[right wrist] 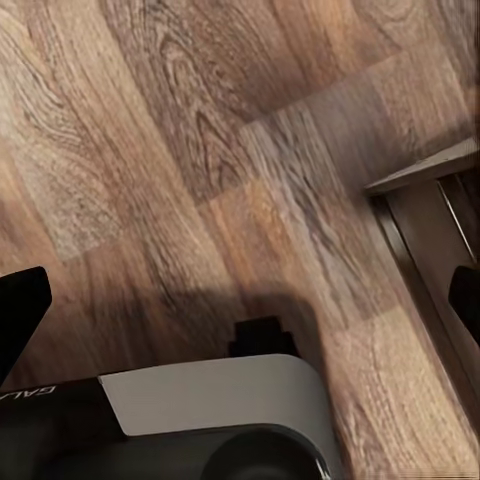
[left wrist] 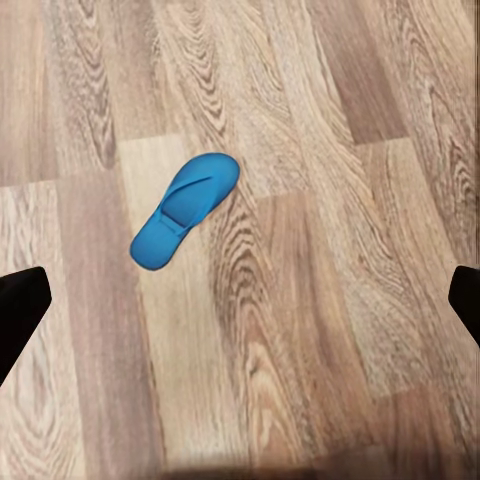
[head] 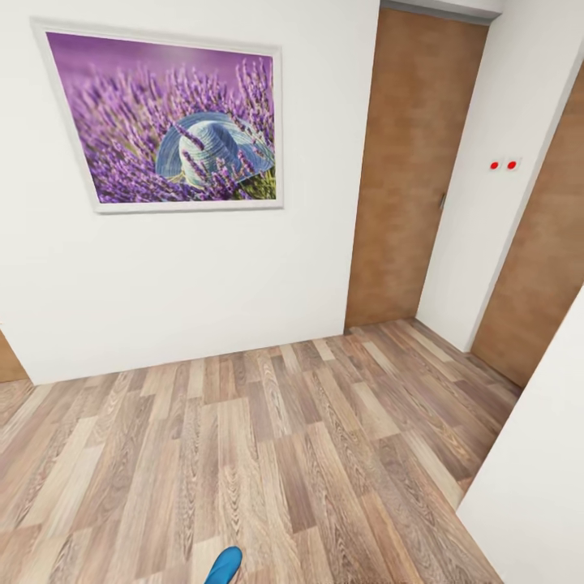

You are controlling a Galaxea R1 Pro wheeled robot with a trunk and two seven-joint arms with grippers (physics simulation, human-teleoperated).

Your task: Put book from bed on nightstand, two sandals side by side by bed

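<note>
One blue sandal [left wrist: 186, 208] lies flat on the wood-plank floor [left wrist: 330, 300], sole down and strap up, set at a slant across the boards. The left wrist view looks straight down on it from above. The left gripper [left wrist: 240, 300] hangs over the floor with its two dark fingertips [left wrist: 20, 305] at the far edges of that view, spread wide apart and holding nothing; the sandal sits beyond the gap between them, touching neither.

In the head view, the rounded end of the blue sandal [head: 225, 565] pokes in at the bottom edge, on the floor [head: 268, 438] near the robot. Ahead stands a white wall [head: 186, 276] with a framed picture [head: 166, 126] of purple lavender and a pale blue sun hat. To the right of it is a brown wooden door [head: 410, 162], then a narrow white wall section carrying two small red dots [head: 503, 165], and a second brown door [head: 539, 251] beyond.

The right gripper [right wrist: 240, 300] also stands released, its dark fingertips [right wrist: 20, 315] wide apart over bare floor [right wrist: 180, 140]. Below it the right wrist view shows the robot's grey and black base [right wrist: 215, 415] casting a shadow, and a dark wooden edge [right wrist: 425, 215] of some furniture beside it; what piece it is cannot be told.
</note>
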